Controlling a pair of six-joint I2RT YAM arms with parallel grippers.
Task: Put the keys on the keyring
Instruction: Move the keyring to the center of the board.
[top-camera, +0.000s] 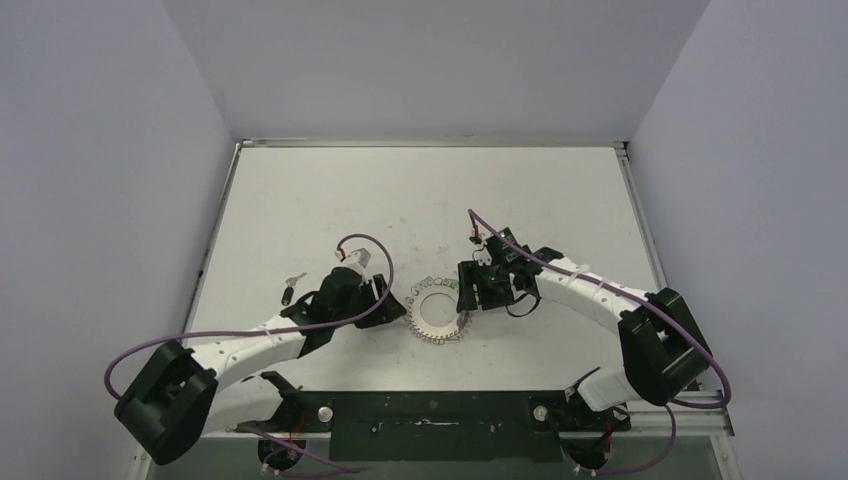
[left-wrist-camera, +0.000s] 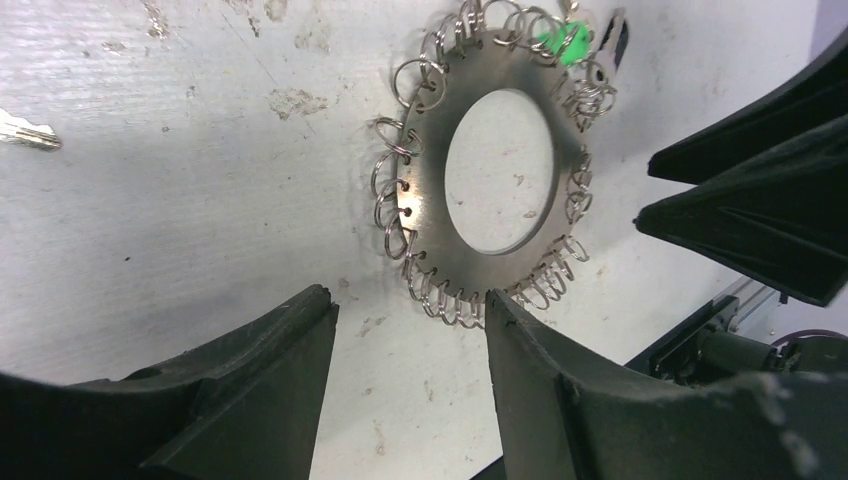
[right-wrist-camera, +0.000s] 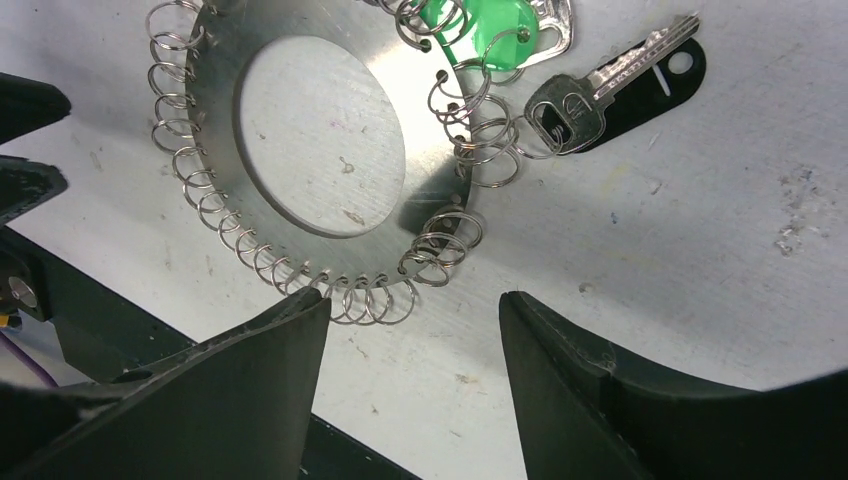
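The keyring (top-camera: 438, 316) lies flat on the table between both arms, a steel disc with a hollow centre and small wire loops round its rim (left-wrist-camera: 440, 150) (right-wrist-camera: 300, 120). A green-headed key (right-wrist-camera: 490, 35) and a silver key (right-wrist-camera: 600, 88) lie at its rim, each with a loop through its head; a dark flat piece (right-wrist-camera: 655, 90) sits under the silver one. Another silver key (top-camera: 294, 279) (left-wrist-camera: 28, 132) and a black-headed one (top-camera: 287, 295) lie loose to the left. My left gripper (top-camera: 398, 305) (left-wrist-camera: 408, 300) and right gripper (top-camera: 468, 297) (right-wrist-camera: 412, 300) are open and hold nothing, one fingertip of each at the rim loops.
The right arm's black fingers (left-wrist-camera: 760, 200) show at the right edge of the left wrist view. The table's near edge with a black mounting bar (top-camera: 430, 412) runs just below the keyring. Grey walls enclose the white table (top-camera: 420, 190) on three sides.
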